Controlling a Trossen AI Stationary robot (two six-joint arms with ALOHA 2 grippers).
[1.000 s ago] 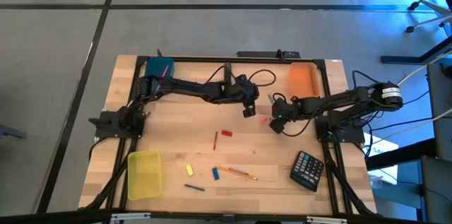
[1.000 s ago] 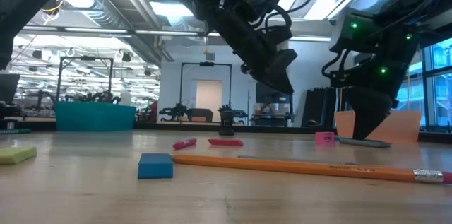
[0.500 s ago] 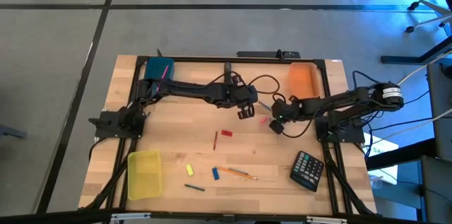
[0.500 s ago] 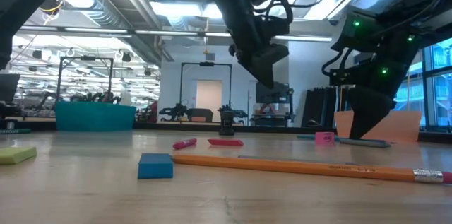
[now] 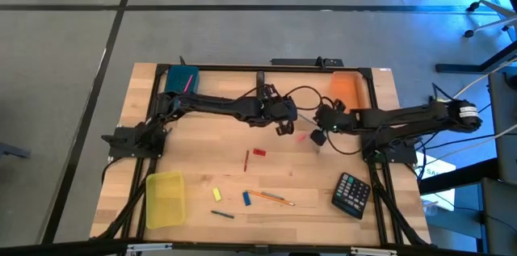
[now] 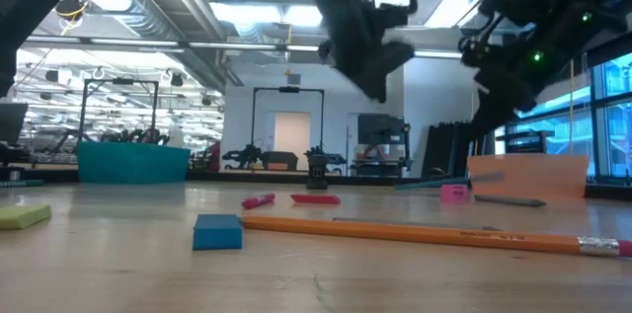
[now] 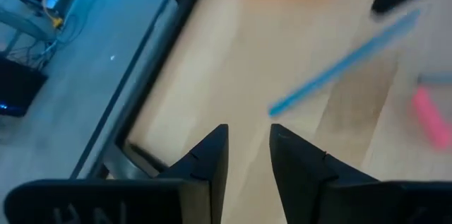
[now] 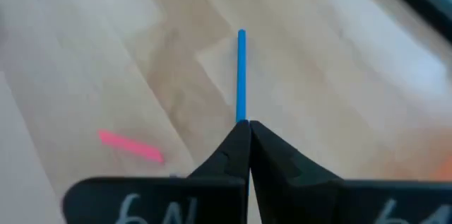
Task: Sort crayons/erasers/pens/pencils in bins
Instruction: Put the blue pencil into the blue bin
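My right gripper (image 5: 321, 132) is shut on a thin blue stick (image 8: 241, 75), right of the table's middle and near the orange bin (image 5: 346, 91). The stick also shows in the left wrist view (image 7: 339, 65). My left gripper (image 5: 283, 125) hangs beside it, raised, slightly open and empty (image 7: 248, 128). A pink crayon (image 8: 131, 146) lies on the table below them. The red eraser (image 5: 259, 152) and the yellow eraser (image 5: 216, 195) lie flat on the table. The teal bin (image 5: 181, 78) stands at the far left and the yellow bin (image 5: 164, 199) at the near left. My right gripper pinches the blue stick by one end (image 8: 241, 113) between its two fingertips. The fingers slant down and lie along the stick, which juts straight out beyond the tips. Whether its free end (image 8: 241, 34) touches the table, I cannot tell.
A black calculator (image 5: 351, 194) lies at the near right. A red stick (image 5: 246, 160), a blue block (image 5: 246, 199), an orange pencil (image 5: 271, 198) and a dark pen (image 5: 223, 215) lie in the near middle. A grey pencil (image 6: 504, 198) and a small pink block (image 6: 453, 193) lie by the orange bin.
My right gripper has risen from the table and gone a little toward the far edge, its arm stretching out straighter; the blue stick has come up with it. My left gripper has also risen a little.
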